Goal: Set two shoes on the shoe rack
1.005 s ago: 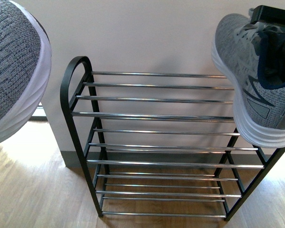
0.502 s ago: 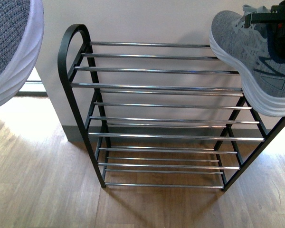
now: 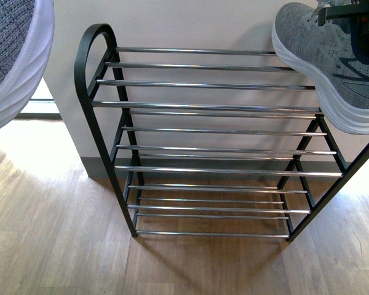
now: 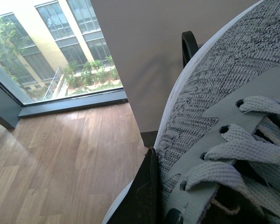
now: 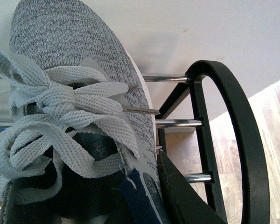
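The black-framed shoe rack (image 3: 96, 123) with chrome bars stands against the wall in the front view. The right shoe (image 3: 323, 64), grey knit with a white sole, lies almost level over the right end of the top shelf, with my right gripper (image 3: 355, 21) shut on its collar. I cannot tell whether the sole touches the bars. In the right wrist view a black finger (image 5: 179, 196) presses the shoe's side (image 5: 70, 51). The left shoe (image 3: 12, 55) hangs high at the left, off the rack. My left gripper (image 4: 191, 205) is shut on it, one finger (image 4: 142, 196) showing.
Wooden floor (image 3: 55, 233) spreads in front of the rack and to its left. A pale wall (image 3: 190, 24) backs the rack. A floor-length window (image 4: 51, 51) lies to the left. The rack's lower shelves (image 3: 209, 175) hold nothing.
The right shoe has levelled out and come down over the top shelf's right end. The left shoe has slid further out of the picture at the left. The rack sits higher in the view.
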You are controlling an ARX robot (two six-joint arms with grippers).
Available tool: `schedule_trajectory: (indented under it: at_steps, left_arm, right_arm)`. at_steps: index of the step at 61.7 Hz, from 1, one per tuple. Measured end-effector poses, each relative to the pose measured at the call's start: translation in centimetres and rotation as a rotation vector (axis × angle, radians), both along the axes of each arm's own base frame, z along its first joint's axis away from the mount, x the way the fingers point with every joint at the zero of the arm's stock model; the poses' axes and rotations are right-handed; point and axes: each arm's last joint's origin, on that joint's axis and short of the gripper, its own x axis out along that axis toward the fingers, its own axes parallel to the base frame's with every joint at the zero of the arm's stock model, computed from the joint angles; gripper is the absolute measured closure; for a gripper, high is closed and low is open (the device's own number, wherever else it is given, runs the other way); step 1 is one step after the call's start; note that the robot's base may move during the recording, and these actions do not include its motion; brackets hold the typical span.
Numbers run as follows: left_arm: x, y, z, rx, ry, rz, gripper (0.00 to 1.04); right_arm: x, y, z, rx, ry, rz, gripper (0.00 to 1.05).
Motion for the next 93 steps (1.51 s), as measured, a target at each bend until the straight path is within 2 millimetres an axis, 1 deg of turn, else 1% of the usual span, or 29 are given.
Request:
schedule_trajectory:
  at_steps: [23,77,80,83,85,90,93]
  left_arm:
    - [0.0,0.0,0.0,0.0,0.0,0.0,1.03]
    - [0.0,0.0,0.0,0.0,0.0,0.0,1.03]
    - [0.0,0.0,0.0,0.0,0.0,0.0,1.03]
    - [0.0,0.0,0.0,0.0,0.0,0.0,1.03]
    - [0.0,0.0,0.0,0.0,0.0,0.0,1.03]
    - [0.0,0.0,0.0,0.0,0.0,0.0,1.03]
    - [0.0,0.0,0.0,0.0,0.0,-0.001,1.03]
  right_arm:
    - [-0.01,0.0,-0.01,-0.026,0.011,0.016,1.03]
    - [0.0,-0.01,-0.01,-0.028,0.012,0.019,1.03]
    - [0.04,-0.19,-0.11,-0.004,-0.003,0.097,1.03]
    - [0.15,-0.29,-0.1,0.045,-0.028,0.24,1.03]
    - [0.17,-0.34,-0.07,0.065,-0.032,0.298,1.03]
    - [0.11,-0.22,-0.17,0.1,-0.033,0.381,1.03]
    - [0.08,-0.11,-0.22,0.098,-0.031,0.396,1.03]
